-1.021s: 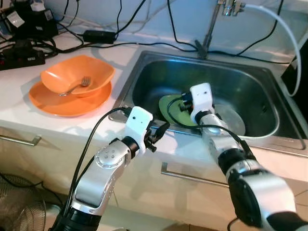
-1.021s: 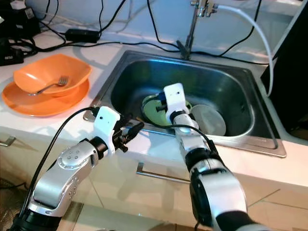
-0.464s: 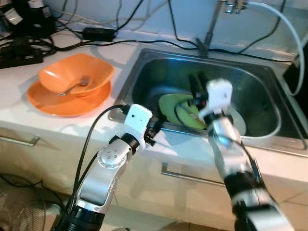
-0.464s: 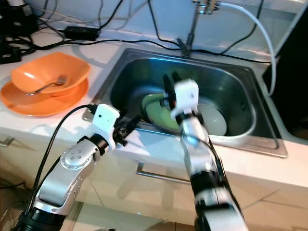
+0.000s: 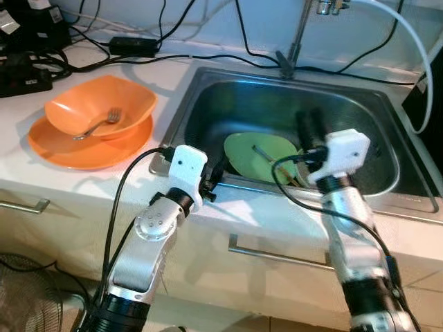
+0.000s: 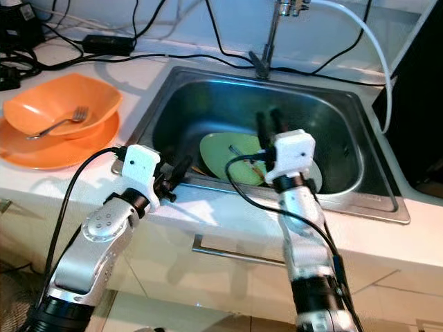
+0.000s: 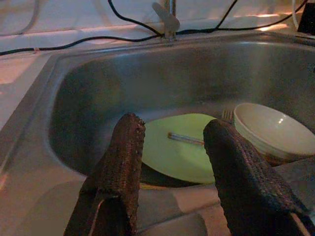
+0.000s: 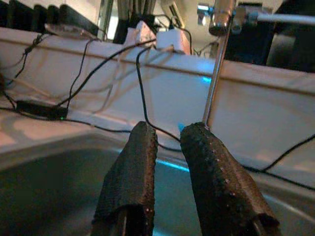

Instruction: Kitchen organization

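A green plate [image 5: 259, 153] lies in the steel sink [image 5: 401, 205] with a thin utensil [image 7: 184, 139] across it. A white bowl [image 7: 270, 130] sits next to the plate, with a fork [image 7: 226, 114] at its edge. My left gripper [image 5: 218, 168] rests at the sink's front rim, open and empty, pointing at the plate. My right gripper [image 5: 309, 124] is raised over the middle of the sink with its fingers up. It holds nothing, and the gap between its fingers [image 8: 133, 167] is narrow.
On the counter to the left, an orange bowl [image 5: 100, 111] with a fork [image 5: 97, 124] stands on an orange plate [image 5: 62, 149]. Black cables and a power strip [image 5: 28, 76] run along the back. A faucet [image 5: 297, 34] and a white hose [image 5: 415, 48] rise behind the sink.
My right gripper has lifted off the green plate, moved right and turned its fingers upward, empty. The left gripper has stayed at the sink's rim. The camera has shifted a little.
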Available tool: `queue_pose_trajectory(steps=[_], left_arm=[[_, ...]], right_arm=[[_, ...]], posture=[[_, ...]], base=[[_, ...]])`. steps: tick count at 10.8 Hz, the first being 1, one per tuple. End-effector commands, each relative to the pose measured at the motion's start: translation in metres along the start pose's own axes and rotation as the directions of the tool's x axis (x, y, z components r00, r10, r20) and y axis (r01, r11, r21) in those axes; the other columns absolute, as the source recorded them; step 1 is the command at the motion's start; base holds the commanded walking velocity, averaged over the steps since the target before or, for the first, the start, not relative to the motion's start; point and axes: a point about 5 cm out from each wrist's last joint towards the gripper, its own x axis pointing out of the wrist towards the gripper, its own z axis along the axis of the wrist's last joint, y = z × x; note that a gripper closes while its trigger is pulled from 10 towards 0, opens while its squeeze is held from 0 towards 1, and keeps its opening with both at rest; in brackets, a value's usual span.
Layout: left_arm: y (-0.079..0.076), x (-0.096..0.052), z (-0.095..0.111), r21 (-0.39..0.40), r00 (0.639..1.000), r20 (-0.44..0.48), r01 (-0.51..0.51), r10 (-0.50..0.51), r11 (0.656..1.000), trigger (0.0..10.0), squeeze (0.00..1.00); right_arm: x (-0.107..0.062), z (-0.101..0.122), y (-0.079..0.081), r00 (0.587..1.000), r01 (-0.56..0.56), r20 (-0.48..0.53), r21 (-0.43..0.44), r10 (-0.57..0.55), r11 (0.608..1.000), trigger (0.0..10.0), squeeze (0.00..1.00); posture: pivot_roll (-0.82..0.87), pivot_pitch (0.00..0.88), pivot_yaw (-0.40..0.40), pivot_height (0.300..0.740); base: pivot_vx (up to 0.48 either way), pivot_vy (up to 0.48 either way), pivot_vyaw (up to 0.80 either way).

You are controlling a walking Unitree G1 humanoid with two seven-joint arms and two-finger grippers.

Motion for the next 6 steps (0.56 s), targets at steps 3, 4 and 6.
queue_pose_trajectory(steps=[3,4,6], left_arm=[[0.003,0.001,-0.001,0.024,0.999,0.021,-0.040,0.040,0.999,10.0,0.00],[0.005,0.000,-0.002,0.031,0.997,0.043,-0.060,0.059,0.998,10.0,0.00],[0.012,-0.004,-0.003,0.045,0.989,0.073,-0.130,0.126,0.991,10.0,0.00]], right_arm=[[-0.015,-0.010,0.003,0.997,0.030,-0.067,0.019,-0.028,0.999,10.0,0.00],[-0.022,-0.020,0.011,0.994,0.035,-0.106,0.039,-0.031,0.999,10.0,0.00],[-0.023,-0.021,0.019,0.994,0.033,-0.110,0.063,-0.026,0.997,10.0,0.00]], posture=[[0.13,0.114,-0.037,0.740],[0.13,0.113,-0.038,0.740],[0.14,0.111,-0.038,0.740]], base=[[0.000,0.000,0.00],[0.000,0.000,0.00],[0.000,0.000,0.00]])
